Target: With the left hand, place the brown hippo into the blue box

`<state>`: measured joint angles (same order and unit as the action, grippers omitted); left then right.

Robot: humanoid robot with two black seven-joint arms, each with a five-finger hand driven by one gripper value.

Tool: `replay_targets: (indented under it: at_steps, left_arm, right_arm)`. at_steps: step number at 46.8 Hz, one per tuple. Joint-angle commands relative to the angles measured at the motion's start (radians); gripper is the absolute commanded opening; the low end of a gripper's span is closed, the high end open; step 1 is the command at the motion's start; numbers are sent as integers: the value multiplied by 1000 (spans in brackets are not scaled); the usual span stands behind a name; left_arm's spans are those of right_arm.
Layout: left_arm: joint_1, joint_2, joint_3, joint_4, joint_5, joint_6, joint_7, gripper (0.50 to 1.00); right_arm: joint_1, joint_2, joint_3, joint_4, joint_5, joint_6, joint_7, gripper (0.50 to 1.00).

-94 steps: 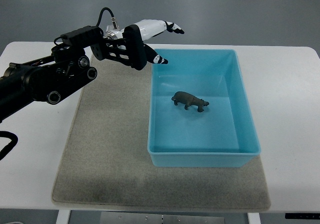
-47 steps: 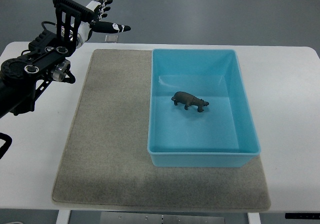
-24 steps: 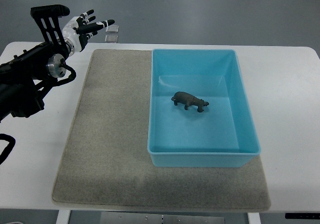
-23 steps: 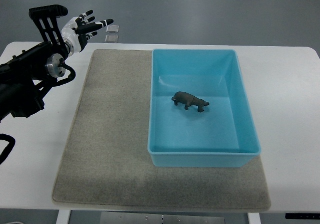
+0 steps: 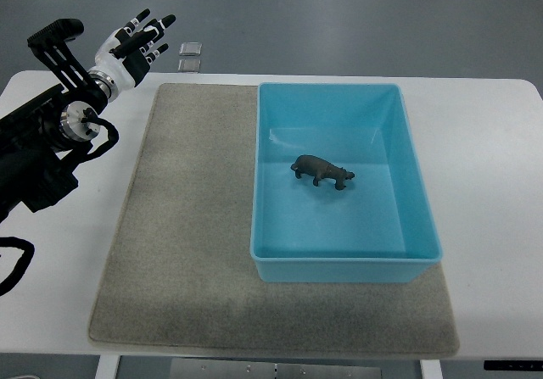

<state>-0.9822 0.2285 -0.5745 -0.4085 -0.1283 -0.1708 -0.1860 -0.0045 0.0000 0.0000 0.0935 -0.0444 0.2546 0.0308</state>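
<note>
Top view: white table [image 5: 492, 158] carries a grey mat [image 5: 187, 252]; on the mat stands the blue box [image 5: 407, 150]. Left arm enters from the left edge, raised over the table's far-left corner; left hand [image 5: 131, 41] empty, fingers spread. Brown hippo [image 5: 322, 170] stands inside the box.

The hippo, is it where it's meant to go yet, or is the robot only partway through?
It looks done: the hippo stands on the floor of the blue box, near its middle. Nothing is in hand: the left hand is up at the table's far left corner, fingers spread and empty, well clear of the box. Nothing visible seems left to do, except perhaps resting the arm.
</note>
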Motion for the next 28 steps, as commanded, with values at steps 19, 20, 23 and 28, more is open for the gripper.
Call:
replay_targets:
  at_steps: [19, 20, 23, 28]
  left_arm:
    - [34, -3, -25, -4, -10, -58, -59, 994]
    - [36, -3, -41, -3, -14, -74, -58, 994]
    - [42, -5, -97, 2, -42, -136, -56, 994]
    - [74, -18, -117, -3, -65, -161, -56, 994]
  right_arm:
    - [0, 0, 0, 0, 0, 0, 0, 936]
    - [0, 0, 0, 0, 0, 0, 0, 936]
    - [0, 0, 0, 0, 0, 0, 0, 936]
    - [0, 0, 0, 0, 0, 0, 0, 936]
